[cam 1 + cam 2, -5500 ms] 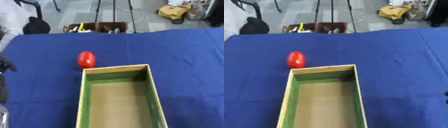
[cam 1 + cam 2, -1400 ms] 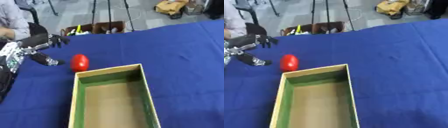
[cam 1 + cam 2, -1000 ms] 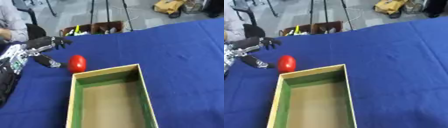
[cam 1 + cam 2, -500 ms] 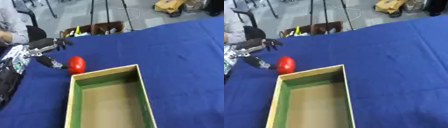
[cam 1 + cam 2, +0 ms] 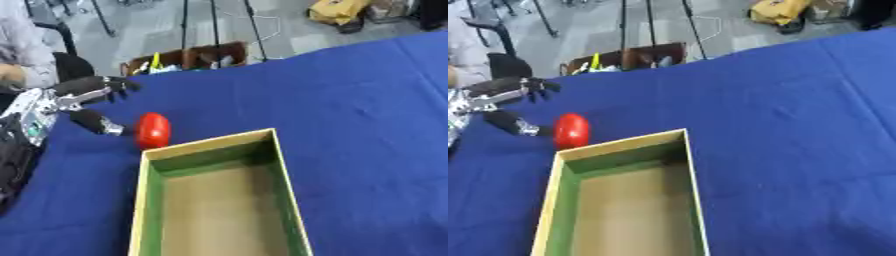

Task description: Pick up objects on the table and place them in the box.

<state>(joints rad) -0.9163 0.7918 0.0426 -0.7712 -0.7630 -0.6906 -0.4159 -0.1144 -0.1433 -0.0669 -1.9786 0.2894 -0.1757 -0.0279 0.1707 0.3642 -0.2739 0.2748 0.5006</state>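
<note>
Left robot hand [image 5: 74, 102] spread beside smooth red oval object [image 5: 152, 130]; rectangular green-lined box [image 5: 213, 150].

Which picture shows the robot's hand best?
The left eye view: the left hand shows with more of its arm, open beside the red object. The right eye view shows the same hand nearer the picture's edge.

A red oval object [image 5: 152, 130] is seen on the blue table [image 5: 350, 100], just beyond the far left corner of the open box [image 5: 219, 200]. The left hand [image 5: 83, 102] is spread beside it at left, thumb reaching toward it; contact cannot be judged.
</note>
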